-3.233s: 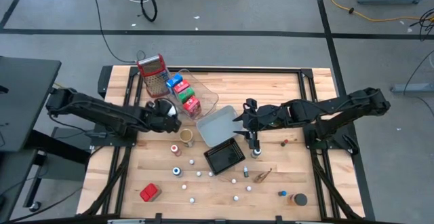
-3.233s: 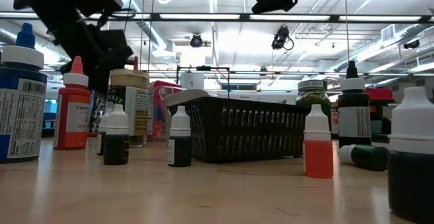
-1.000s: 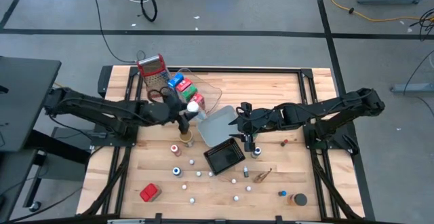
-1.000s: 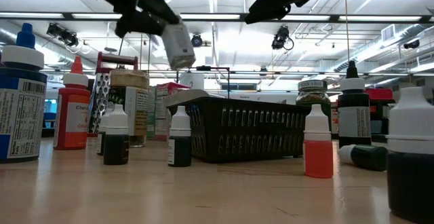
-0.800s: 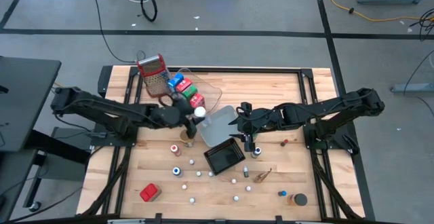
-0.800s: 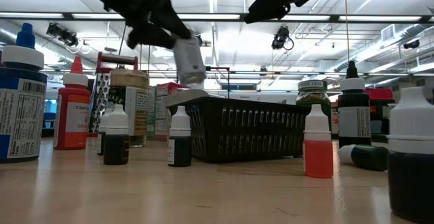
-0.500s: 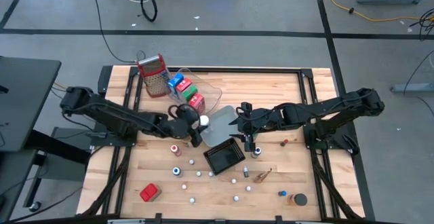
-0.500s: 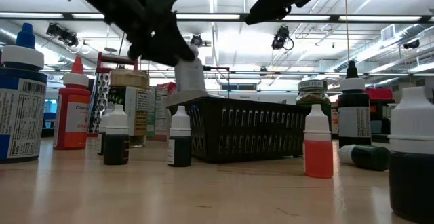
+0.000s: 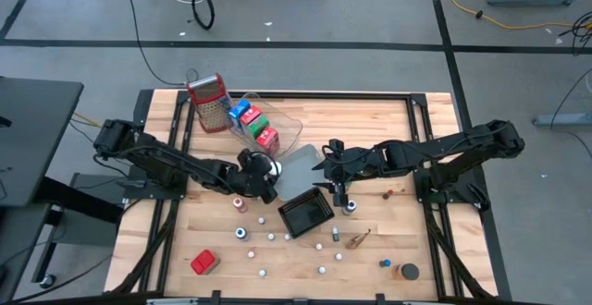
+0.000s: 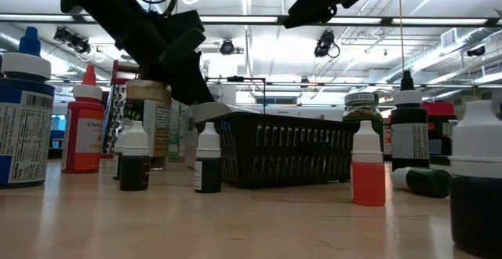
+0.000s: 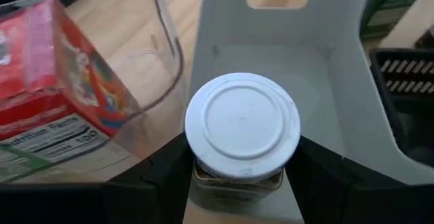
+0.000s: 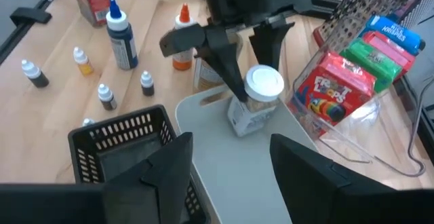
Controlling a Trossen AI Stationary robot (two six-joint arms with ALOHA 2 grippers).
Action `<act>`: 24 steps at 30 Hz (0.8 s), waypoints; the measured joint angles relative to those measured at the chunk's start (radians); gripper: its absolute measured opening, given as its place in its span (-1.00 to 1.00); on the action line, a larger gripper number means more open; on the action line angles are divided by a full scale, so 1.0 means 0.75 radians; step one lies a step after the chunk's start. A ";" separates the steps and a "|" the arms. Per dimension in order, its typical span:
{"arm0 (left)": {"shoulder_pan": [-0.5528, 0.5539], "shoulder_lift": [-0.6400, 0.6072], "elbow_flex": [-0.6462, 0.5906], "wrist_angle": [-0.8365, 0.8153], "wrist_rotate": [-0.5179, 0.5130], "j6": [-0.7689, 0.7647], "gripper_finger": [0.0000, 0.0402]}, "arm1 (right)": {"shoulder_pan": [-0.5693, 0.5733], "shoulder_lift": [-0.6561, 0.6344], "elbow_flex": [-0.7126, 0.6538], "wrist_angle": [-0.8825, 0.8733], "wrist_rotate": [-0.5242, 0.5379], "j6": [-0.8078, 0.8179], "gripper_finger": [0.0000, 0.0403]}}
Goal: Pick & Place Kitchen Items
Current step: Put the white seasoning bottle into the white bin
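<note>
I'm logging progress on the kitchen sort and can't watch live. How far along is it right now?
Done, it seems: four cartons stand in the clear tray. In hand: the left gripper holds a white-lidded jar at the grey tray, not yet released. The right gripper waits open beside that tray. Left: many small bottles and a red item lie loose on the table; the black basket looks empty.

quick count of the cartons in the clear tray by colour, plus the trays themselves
red carton: 2
green carton: 1
blue carton: 1
clear tray: 1
grey tray: 1
black tray: 1
Total: 7
</note>
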 joint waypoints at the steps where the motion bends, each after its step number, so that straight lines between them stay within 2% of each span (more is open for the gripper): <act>1: 0.001 0.000 0.000 0.001 0.002 -0.003 0.07 | 0.000 0.000 0.000 0.001 0.000 0.002 0.04; 24: 0.012 -0.003 0.002 -0.002 0.030 0.067 0.33 | 0.000 0.000 0.000 0.009 0.000 0.001 0.04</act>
